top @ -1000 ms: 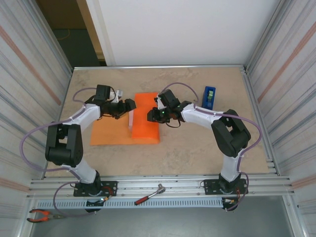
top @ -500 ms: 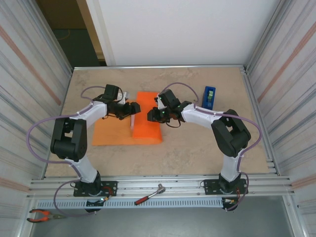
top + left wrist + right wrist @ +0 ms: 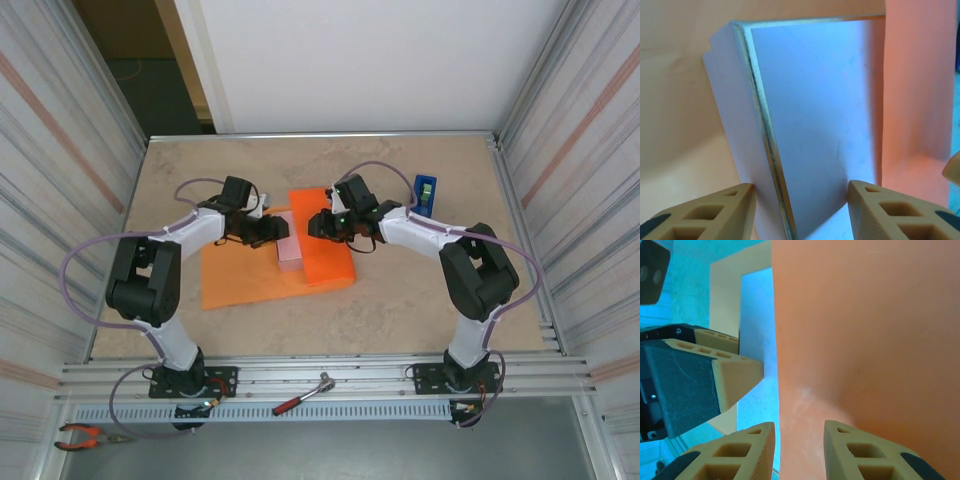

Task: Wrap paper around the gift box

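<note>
The pale gift box lies on the orange paper, beside the raised fold. In the left wrist view the gift box is wider than the gap between my left gripper fingers, and the right finger is over its top face. Seen from above, my left gripper is at the box's far end. The right half of the paper is folded up and over. My right gripper has this fold between its narrowly spaced fingers, with the box just left of it. From above, my right gripper is over the middle of the fold.
A blue tape dispenser stands at the back right, close to my right forearm. A red-handled tool lies on the front rail and pliers at the bottom left. Metal walls close in both sides.
The left gripper moved right onto the box and narrowed. The paper and box slid and turned to the right, and the right gripper shifted right with the fold.
</note>
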